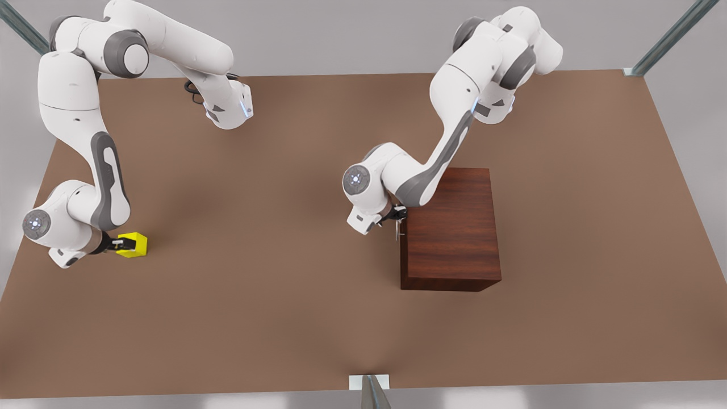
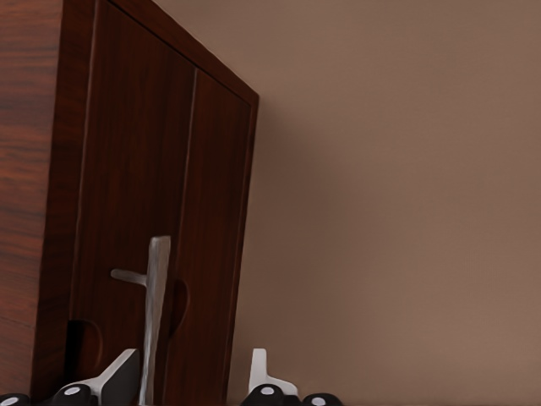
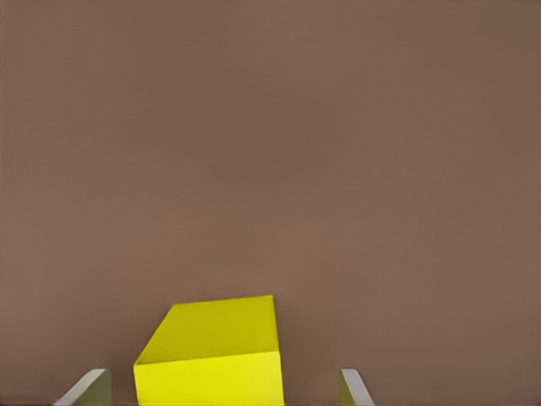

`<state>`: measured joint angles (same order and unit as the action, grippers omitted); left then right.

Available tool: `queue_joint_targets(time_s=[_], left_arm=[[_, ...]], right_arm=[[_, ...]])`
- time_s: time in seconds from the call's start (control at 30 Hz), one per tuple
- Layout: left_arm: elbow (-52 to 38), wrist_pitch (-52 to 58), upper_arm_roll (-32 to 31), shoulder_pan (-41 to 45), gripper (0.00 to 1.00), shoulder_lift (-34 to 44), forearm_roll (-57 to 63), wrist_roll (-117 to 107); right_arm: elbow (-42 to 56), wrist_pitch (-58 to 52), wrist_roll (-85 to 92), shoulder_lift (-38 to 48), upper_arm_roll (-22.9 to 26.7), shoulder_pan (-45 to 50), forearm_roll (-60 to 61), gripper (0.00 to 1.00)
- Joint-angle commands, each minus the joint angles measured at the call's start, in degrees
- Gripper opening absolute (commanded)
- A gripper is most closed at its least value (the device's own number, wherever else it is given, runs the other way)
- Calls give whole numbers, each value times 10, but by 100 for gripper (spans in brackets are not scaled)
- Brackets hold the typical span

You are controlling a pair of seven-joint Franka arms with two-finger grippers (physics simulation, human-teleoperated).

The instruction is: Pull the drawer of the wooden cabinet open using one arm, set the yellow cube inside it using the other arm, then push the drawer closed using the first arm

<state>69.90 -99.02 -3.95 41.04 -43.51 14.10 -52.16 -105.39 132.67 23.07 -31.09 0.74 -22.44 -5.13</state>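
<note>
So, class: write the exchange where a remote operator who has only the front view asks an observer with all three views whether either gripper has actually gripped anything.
Operator: At the wooden cabinet, is the left gripper shut on the handle?
Observer: No. The left wrist view shows the silver bar standing between open fingers, close beside one finger and with a clear gap to the other.
Operator: And the right gripper at the yellow cube?
Observer: Open too. The right wrist view shows the cube between its fingers, with bare table showing on both sides of it, so neither finger touches it.
</note>
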Motion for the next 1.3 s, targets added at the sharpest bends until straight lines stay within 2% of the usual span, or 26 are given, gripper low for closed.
queue_joint_targets(time_s=[0.0,0.47,0.53,0.63,0.83,0.93,0.97,1.03,1.07,1.13,1.17,1.27], left_arm=[[0,1,0,0,73,-2,1,-29],[-21,-67,-28,10,72,-17,-7,-61],[-28,-66,-28,13,72,-20,-7,-61],[-33,-64,-31,14,72,-20,-7,-62],[-75,-56,-37,32,73,-19,-36,-72],[-101,-54,-63,30,73,-19,-36,-86],[-111,-42,-69,24,73,-12,-48,-86],[-143,34,-70,-17,84,25,-82,-69],[-143,82,-70,-67,100,54,-84,-5],[-142,154,-69,-155,100,95,-108,77],[-142,189,-69,-205,100,109,-108,101],[-142,230,-69,-326,100,128,-108,114]], right_arm=[[-3,6,105,2,-1,3,-3,100],[1,44,87,-49,-2,3,-2,100],[1,43,88,-49,-2,3,-2,81],[1,38,89,-48,-2,1,-2,71],[18,0,89,26,-13,8,-1,69],[76,-156,29,78,-74,7,-1,69],[77,-175,2,96,-95,7,-1,69],[89,-196,-17,111,-133,4,4,69],[99,-222,-21,111,-147,5,44,69],[114,-224,-89,110,-186,11,43,69],[120,-223,-158,109,-201,46,40,69],[190,-262,-328,101,-201,153,17,69]])
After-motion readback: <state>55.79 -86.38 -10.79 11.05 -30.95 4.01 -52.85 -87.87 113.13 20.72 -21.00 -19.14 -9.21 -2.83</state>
